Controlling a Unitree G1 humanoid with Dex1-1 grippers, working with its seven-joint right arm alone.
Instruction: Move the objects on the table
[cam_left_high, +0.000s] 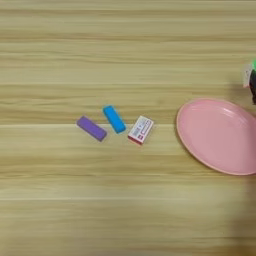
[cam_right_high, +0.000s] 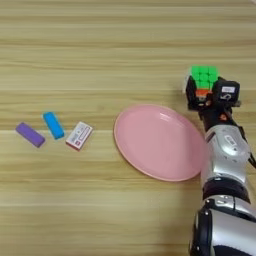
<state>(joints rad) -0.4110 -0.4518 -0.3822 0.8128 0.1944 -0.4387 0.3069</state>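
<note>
The right gripper (cam_right_high: 204, 94) has its black fingers clamped on the multicolour puzzle cube (cam_right_high: 204, 79) beyond the far right rim of the empty pink plate (cam_right_high: 159, 142), while the purple bar (cam_right_high: 30, 134), blue bar (cam_right_high: 53, 125) and white eraser (cam_right_high: 79, 135) lie untouched on the table (cam_right_high: 100, 210) toward its left edge.

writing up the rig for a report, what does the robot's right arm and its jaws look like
The right arm is a chain of rounded, glossy silver shells with black joints between them. A thin dark cable runs along its right side. It ends in a black right gripper with two black fingers, and a blocky black housing bearing a small white label.
</note>
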